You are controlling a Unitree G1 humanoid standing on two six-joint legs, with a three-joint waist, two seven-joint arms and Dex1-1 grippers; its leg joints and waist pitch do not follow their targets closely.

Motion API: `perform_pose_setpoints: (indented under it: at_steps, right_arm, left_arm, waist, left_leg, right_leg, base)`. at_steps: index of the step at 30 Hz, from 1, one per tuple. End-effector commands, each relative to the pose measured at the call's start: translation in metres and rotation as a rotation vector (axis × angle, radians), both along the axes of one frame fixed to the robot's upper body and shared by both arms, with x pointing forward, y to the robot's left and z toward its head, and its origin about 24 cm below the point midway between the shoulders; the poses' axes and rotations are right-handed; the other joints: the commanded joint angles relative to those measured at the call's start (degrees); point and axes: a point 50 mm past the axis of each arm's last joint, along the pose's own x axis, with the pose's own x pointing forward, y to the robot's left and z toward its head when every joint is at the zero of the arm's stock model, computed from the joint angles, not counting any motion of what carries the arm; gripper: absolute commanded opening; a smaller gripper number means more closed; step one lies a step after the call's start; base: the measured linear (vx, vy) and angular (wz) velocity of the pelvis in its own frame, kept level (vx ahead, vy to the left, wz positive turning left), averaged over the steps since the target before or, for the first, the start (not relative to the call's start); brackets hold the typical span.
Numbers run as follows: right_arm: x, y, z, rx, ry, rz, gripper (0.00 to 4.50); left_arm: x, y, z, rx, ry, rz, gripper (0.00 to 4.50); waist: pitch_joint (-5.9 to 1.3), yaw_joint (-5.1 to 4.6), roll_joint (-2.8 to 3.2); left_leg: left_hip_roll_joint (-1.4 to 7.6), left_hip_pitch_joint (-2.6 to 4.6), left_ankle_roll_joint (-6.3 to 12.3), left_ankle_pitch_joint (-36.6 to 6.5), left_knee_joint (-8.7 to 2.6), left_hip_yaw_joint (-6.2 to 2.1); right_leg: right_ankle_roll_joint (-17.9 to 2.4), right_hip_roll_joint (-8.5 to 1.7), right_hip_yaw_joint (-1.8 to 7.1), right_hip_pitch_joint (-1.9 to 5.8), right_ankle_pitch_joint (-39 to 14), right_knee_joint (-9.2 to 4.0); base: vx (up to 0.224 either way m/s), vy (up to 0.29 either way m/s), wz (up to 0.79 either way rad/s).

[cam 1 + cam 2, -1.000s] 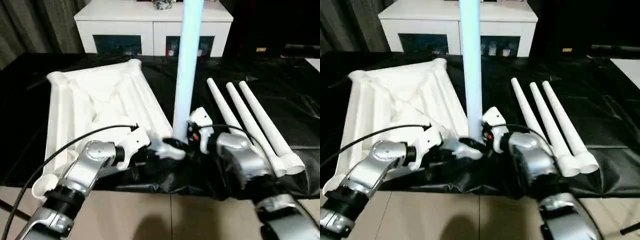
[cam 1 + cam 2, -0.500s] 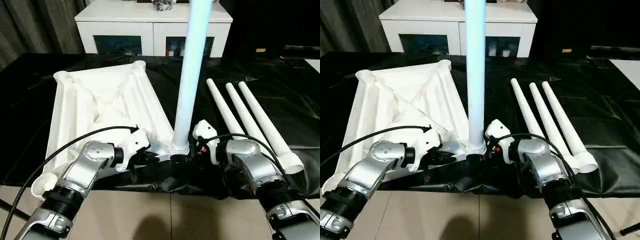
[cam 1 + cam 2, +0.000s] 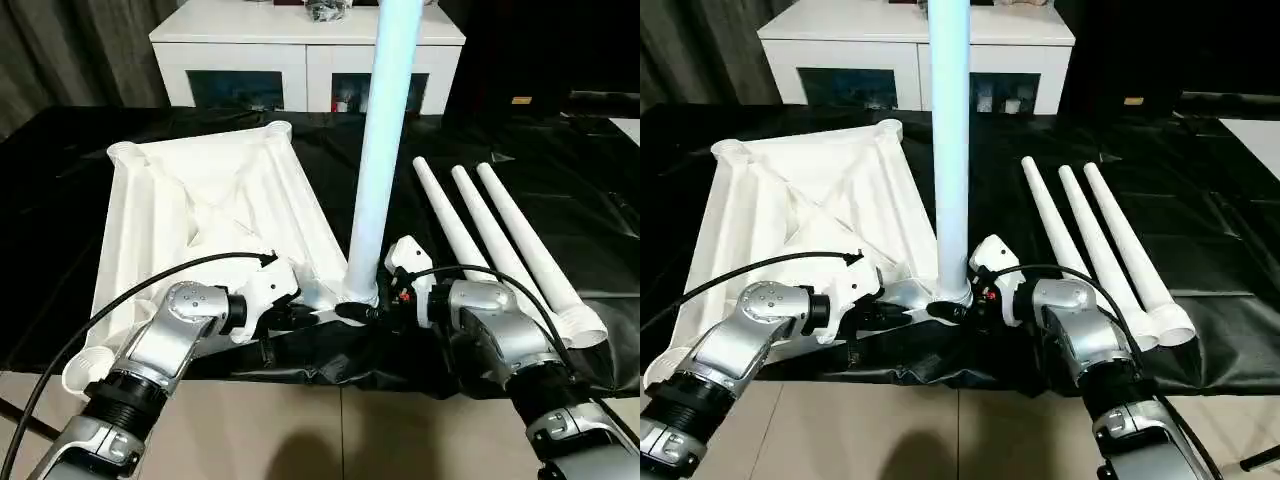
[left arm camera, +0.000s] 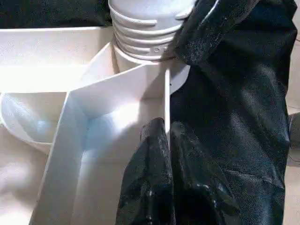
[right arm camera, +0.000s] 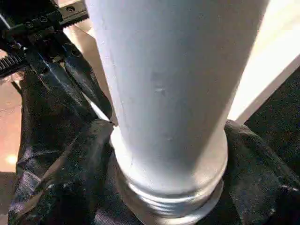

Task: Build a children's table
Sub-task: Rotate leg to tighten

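The white tabletop [image 3: 200, 200] lies upside down on the black cloth, ribs up. One white leg [image 3: 385, 130] stands upright in its near right corner socket [image 3: 358, 292]. My left gripper [image 4: 166, 129] is shut on a thin rib of the tabletop just beside that socket. My right gripper [image 3: 368, 310] reaches in from the right, its black fingers [image 5: 70, 187] lying against both sides of the leg's threaded base [image 5: 168, 197]. Three more legs [image 3: 500, 240] lie side by side on the cloth to the right.
A white cabinet [image 3: 300, 50] with glass doors stands behind the table. The black cloth [image 3: 60, 180] hangs in folds over the near edge, above a tiled floor [image 3: 300, 430]. My left arm's cable [image 3: 150, 285] loops over the tabletop.
The leg has gone from slightly tilted to upright in the socket. My right gripper drew back a little, then closed in on the leg's base. The left gripper has kept its hold.
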Motion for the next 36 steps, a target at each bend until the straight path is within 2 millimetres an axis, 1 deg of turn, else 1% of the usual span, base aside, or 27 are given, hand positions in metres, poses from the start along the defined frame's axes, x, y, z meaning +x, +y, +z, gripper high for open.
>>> perform_pose_setpoints:
  at_steps: [1,7,11,14,15,16,17,18,19,20,21,22,23,24,25,26,27,28,30,31,32,34,36]
  right_arm:
    - [0.0,-0.001,0.002,0.001,-0.015,0.001,3.12]
    - [0.002,0.0,0.004,0.03,-0.004,-0.019,2.82]
    - [0.001,0.001,0.002,0.028,0.002,-0.017,2.78]
    - [0.001,0.001,-0.006,0.009,0.01,-0.061,2.77]
    - [0.005,0.001,-0.011,-0.009,0.011,-0.142,2.77]
    - [0.008,0.001,-0.015,-0.022,0.014,-0.215,2.77]
    - [0.01,0.001,-0.018,-0.029,0.016,-0.261,2.77]
    - [0.013,0.004,-0.022,-0.027,0.022,-0.343,2.77]
    - [0.016,0.007,-0.026,-0.021,0.036,-0.453,2.76]
    - [0.018,0.009,-0.029,-0.022,0.045,-0.532,2.76]
    - [0.02,0.011,-0.031,-0.02,0.056,-0.6,2.76]
    - [0.021,0.013,-0.032,-0.014,0.066,-0.657,2.76]
    - [0.022,0.014,-0.033,-0.012,0.069,-0.675,2.76]
    - [0.023,0.022,-0.037,-0.004,0.096,-0.788,2.76]
    - [0.023,0.025,-0.038,-0.004,0.105,-0.819,2.76]
    - [0.023,0.025,-0.038,-0.004,0.105,-0.819,2.76]
    - [0.023,0.03,-0.039,-0.005,0.104,-0.844,2.76]
    - [0.023,0.038,-0.039,0.001,0.109,-0.858,2.76]
    - [0.023,0.048,-0.039,0.0,0.1,-0.846,2.76]
    - [0.023,0.055,-0.038,0.001,0.095,-0.831,2.76]
    - [0.023,0.068,-0.033,0.016,0.059,-0.758,3.11]
    - [0.024,0.069,-0.029,0.044,0.048,-0.749,3.45]
    - [0.027,0.064,-0.022,0.1,0.031,-0.733,3.48]
  left_arm:
    - [-0.002,-0.001,-0.002,-0.007,0.013,-0.019,0.0]
    - [-0.001,0.0,-0.002,-0.004,0.014,-0.016,0.0]
    - [-0.001,0.001,-0.003,-0.002,0.016,-0.016,0.0]
    - [0.001,0.005,-0.006,0.037,0.009,0.022,0.0]
    - [0.005,0.007,-0.009,0.064,0.004,0.074,0.0]
    - [0.009,0.008,-0.01,0.077,-0.011,0.13,0.0]
    - [0.012,0.008,-0.011,0.083,-0.02,0.166,0.0]
    - [0.018,0.007,-0.012,0.077,-0.028,0.235,0.0]
    - [0.025,0.005,-0.013,0.072,-0.04,0.32,0.0]
    - [0.03,0.004,-0.013,0.07,-0.053,0.386,0.0]
    - [0.034,0.002,-0.013,0.066,-0.056,0.431,0.0]
    - [0.037,0.0,-0.013,0.066,-0.064,0.472,0.0]
    - [0.038,0.0,-0.013,0.066,-0.067,0.485,0.0]
    - [0.046,-0.004,-0.011,0.06,-0.095,0.592,0.0]
    - [0.048,-0.005,-0.01,0.058,-0.104,0.624,0.0]
    - [0.048,-0.005,-0.01,0.058,-0.104,0.624,0.0]
    - [0.051,-0.006,-0.009,0.057,-0.115,0.655,0.0]
    - [0.054,-0.009,-0.008,0.052,-0.128,0.682,0.0]
    - [0.056,-0.01,-0.006,0.048,-0.142,0.7,0.0]
    - [0.057,-0.012,-0.006,0.047,-0.15,0.704,0.0]
    - [0.058,-0.014,-0.005,0.046,-0.154,0.694,0.0]
    - [0.058,-0.016,-0.005,0.041,-0.155,0.668,0.0]
    - [0.055,-0.018,-0.005,0.034,-0.149,0.617,0.0]
  waist:
    - [-3.1,0.02,-0.46]
    - [-3.1,0.01,-0.43]
    - [-3.1,0.0,-0.43]
    - [-3.1,-0.06,-0.41]
    - [-3.01,-0.15,-0.41]
    - [-2.77,-0.31,-0.42]
    - [-2.73,-0.43,-0.36]
    - [-2.62,-0.68,-0.38]
    - [-2.63,-0.82,-0.51]
    - [-2.6,-0.92,-0.45]
    - [-2.66,-1.03,-0.65]
    - [-2.72,-0.96,-0.66]
    - [-2.63,-1.04,-0.61]
    - [-2.67,-0.89,-0.53]
    - [-2.69,-0.99,-0.44]
    - [-2.72,-0.94,-0.48]
    - [-2.87,-0.77,-0.37]
    - [-2.83,-0.79,-0.47]
    - [-3.0,-0.7,-0.38]
    - [-2.99,-0.66,-0.38]
    - [-3.04,-0.6,-0.51]
    - [-3.0,-0.49,-0.4]
    - [-2.97,-0.64,-0.34]
  left_leg:
    - [1.72,-0.14,3.76,-10.31,-4.08,-0.07]
    - [1.69,-0.19,3.64,-10.49,-4.1,-0.09]
    - [1.69,-0.18,3.62,-10.46,-4.1,-0.08]
    - [1.67,-0.22,3.57,-10.39,-4.1,-0.09]
    - [1.65,-0.2,3.35,-10.88,-4.16,-0.08]
    - [1.53,-0.09,2.64,-12.25,-4.28,-0.03]
    - [1.51,0.03,2.04,-12.99,-4.34,-0.07]
    - [1.4,0.19,1.02,-14.55,-4.45,-0.15]
    - [1.44,0.13,0.28,-15.38,-4.6,-0.38]
    - [1.42,0.16,-0.2,-15.44,-4.62,-0.4]
    - [1.35,0.15,-0.15,-15.77,-4.65,-0.4]
    - [1.28,0.25,-0.09,-15.92,-4.61,-0.44]
    - [1.24,0.17,-0.03,-15.89,-4.64,-0.43]
    - [1.22,0.27,0.08,-16.24,-4.6,-0.41]
    - [1.19,0.36,-0.03,-16.22,-4.61,-0.36]
    - [1.16,0.32,-0.06,-15.95,-4.64,-0.41]
    - [1.17,0.18,0.11,-15.22,-4.61,-0.4]
    - [1.18,-0.02,0.43,-14.83,-4.65,-0.35]
    - [1.17,0.13,0.67,-14.28,-4.54,-0.23]
    - [1.14,0.01,0.92,-13.78,-4.53,-0.21]
    - [1.14,-0.03,1.24,-13.63,-4.52,-0.18]
    - [1.14,0.0,1.69,-13.47,-4.49,-0.1]
    - [1.13,-0.19,2.16,-13.79,-4.52,-0.09]
  right_leg:
    - [-13.98,-2.56,2.29,2.97,-11.07,-4.1]
    - [-13.87,-2.53,2.29,3.0,-11.26,-4.09]
    - [-13.93,-2.52,2.29,2.99,-11.0,-4.09]
    - [-13.9,-2.54,2.28,3.0,-11.02,-4.09]
    - [-13.75,-2.53,2.29,2.92,-11.77,-4.17]
    - [-13.19,-2.53,2.34,2.72,-14.36,-4.53]
    - [-12.91,-2.56,2.32,2.63,-16.03,-4.64]
    - [-11.93,-2.55,2.27,2.52,-19.28,-4.96]
    - [-10.8,-2.68,2.25,2.66,-21.82,-5.12]
    - [-10.29,-2.66,2.33,2.42,-22.2,-5.26]
    - [-10.02,-2.56,2.27,2.47,-22.48,-5.29]
    - [-9.66,-2.68,2.32,2.38,-22.99,-5.41]
    - [-9.52,-2.65,2.32,2.34,-23.22,-5.49]
    - [-9.09,-2.65,2.3,2.25,-23.81,-5.63]
    - [-9.11,-2.6,2.38,2.01,-23.57,-5.65]
    - [-9.04,-2.58,2.33,2.12,-23.26,-5.69]
    - [-9.1,-2.65,2.36,2.25,-21.88,-5.54]
    - [-9.29,-2.56,2.34,2.35,-20.36,-5.45]
    - [-9.96,-2.54,2.37,2.2,-18.34,-5.3]
    - [-10.36,-2.54,2.38,2.33,-17.09,-5.2]
    - [-10.47,-2.54,2.33,2.42,-16.61,-5.15]
    - [-10.56,-2.59,2.38,2.43,-16.29,-5.16]
    - [-10.58,-2.49,2.34,2.58,-16.09,-5.08]
  base:
    - [0.0,0.0,0.0]
    - [0.0,0.0,0.0]
    - [0.0,0.0,0.0]
    - [0.0,0.0,0.0]
    - [0.0,0.0,0.0]
    - [0.0,0.0,0.0]
    - [0.0,0.0,0.0]
    - [0.0,0.0,0.0]
    - [0.0,0.0,0.0]
    - [-0.052,0.004,-0.02]
    - [0.0,0.0,0.0]
    - [0.0,0.0,0.0]
    - [0.0,0.0,0.0]
    - [0.0,0.0,0.0]
    - [0.0,0.0,0.0]
    - [0.0,0.0,0.0]
    - [0.0,0.0,0.0]
    - [0.0,0.0,0.0]
    - [0.0,0.0,0.0]
    - [0.0,0.0,0.0]
    - [0.0,0.0,0.0]
    - [0.0,0.0,0.0]
    - [0.0,0.0,0.0]
